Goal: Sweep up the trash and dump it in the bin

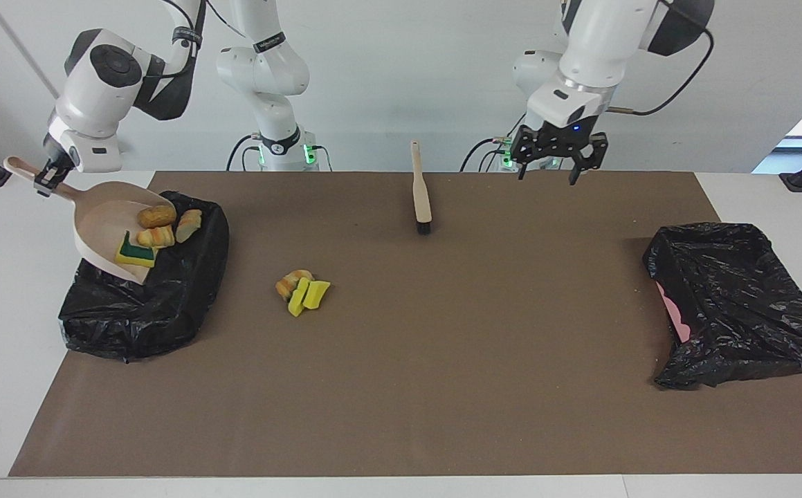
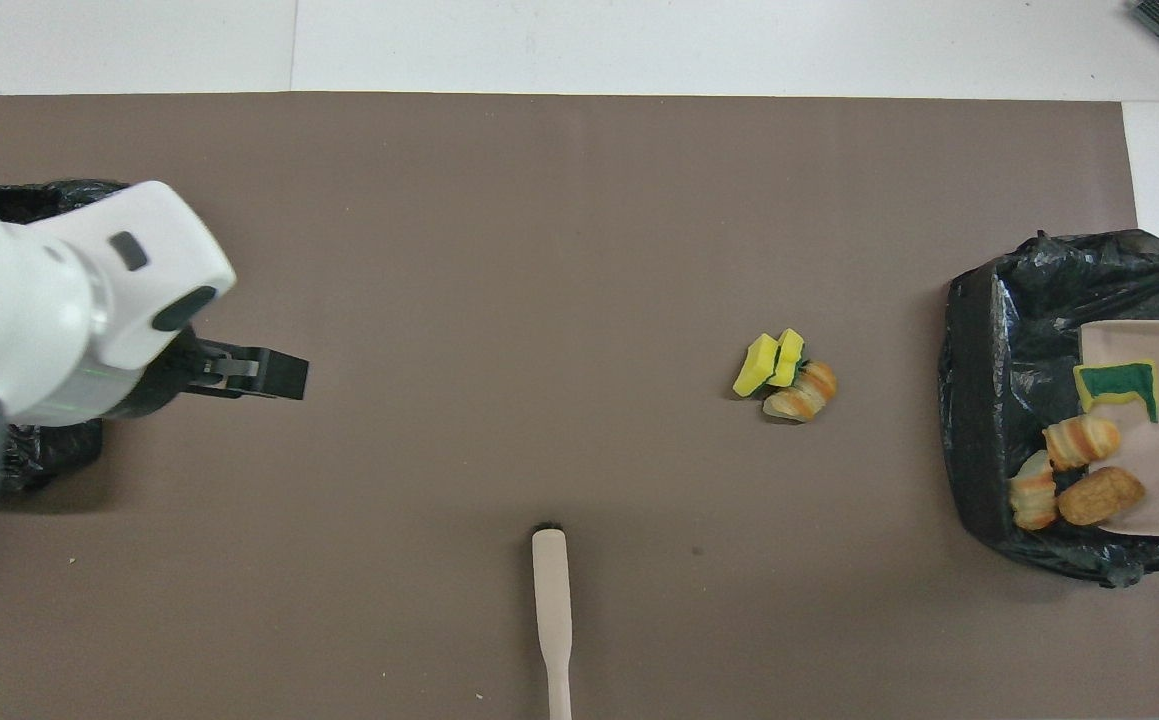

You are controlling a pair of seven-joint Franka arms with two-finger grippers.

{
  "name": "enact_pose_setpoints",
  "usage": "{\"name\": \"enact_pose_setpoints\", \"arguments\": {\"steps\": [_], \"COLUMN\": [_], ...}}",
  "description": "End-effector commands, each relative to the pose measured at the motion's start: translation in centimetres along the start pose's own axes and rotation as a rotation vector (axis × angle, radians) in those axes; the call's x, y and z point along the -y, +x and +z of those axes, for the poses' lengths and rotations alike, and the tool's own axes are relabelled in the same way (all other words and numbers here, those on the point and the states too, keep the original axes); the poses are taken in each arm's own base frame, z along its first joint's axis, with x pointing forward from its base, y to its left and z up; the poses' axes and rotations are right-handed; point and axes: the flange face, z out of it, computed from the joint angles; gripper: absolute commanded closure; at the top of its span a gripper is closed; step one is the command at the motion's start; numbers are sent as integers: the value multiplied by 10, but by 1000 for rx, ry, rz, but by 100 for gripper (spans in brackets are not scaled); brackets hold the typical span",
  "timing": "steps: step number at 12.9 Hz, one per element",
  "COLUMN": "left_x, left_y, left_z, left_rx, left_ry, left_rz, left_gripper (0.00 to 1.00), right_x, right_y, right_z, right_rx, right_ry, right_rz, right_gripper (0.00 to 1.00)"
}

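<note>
**Q:** At the upper left of the facing frame, what did the right gripper (image 1: 46,181) hold?

**A:** It was pinched tight on the handle of the beige dustpan (image 1: 106,232), which was tilted over the black-lined bin (image 1: 144,304) at the right arm's end of the table. Four scraps of trash lay at the pan's lower edge: a yellow-and-green sponge piece (image 1: 135,254), a tan lump (image 1: 156,216), an orange striped lump (image 1: 155,237) and a paler lump (image 1: 189,225) at the lip, possibly already off the pan; the facing frame does not settle this.

**Q:** And the rest of the trash?

**A:** A small pile (image 1: 302,288) lay on the brown mat (image 1: 401,387), left of centre in the facing frame: yellow sponge wedges touching an orange bread-like lump. In the overhead frame the same pile (image 2: 785,377) appeared right of centre, near the bin (image 2: 999,400) but apart from it.

**Q:** Where was the left gripper (image 1: 558,164)?

**A:** Upper right of the facing frame, raised over the mat's edge nearest the robots, fingers spread wide and empty.

**Q:** And the brush (image 1: 421,194)?

**A:** Lying flat on the mat, top centre of the facing frame, bristles pointing away from the robots, touched by neither gripper. A second black-bagged bin (image 1: 740,304) sat at the right of the facing frame.
</note>
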Motion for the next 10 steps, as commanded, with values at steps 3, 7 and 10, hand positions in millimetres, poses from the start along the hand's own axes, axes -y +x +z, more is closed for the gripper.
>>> {"name": "enact_pose_setpoints", "arguments": {"steps": [3,7,10], "left_x": [71,118,127], "left_y": [0,21,15], "left_z": [-39,-56,-61], "left_rx": [33,65,56], "left_ry": [-40,-55,-53], "left_rz": [35,12,100], "left_gripper": [0,0,0], "right_x": [12,14,15], "right_y": [-4,-16,-24], "right_z": [-16,-24,-34], "right_rx": [64,98,109], "right_ry": [-43,-59,-74], "right_rz": [-13,-59,-92], "right_gripper": [100,100,100]}}
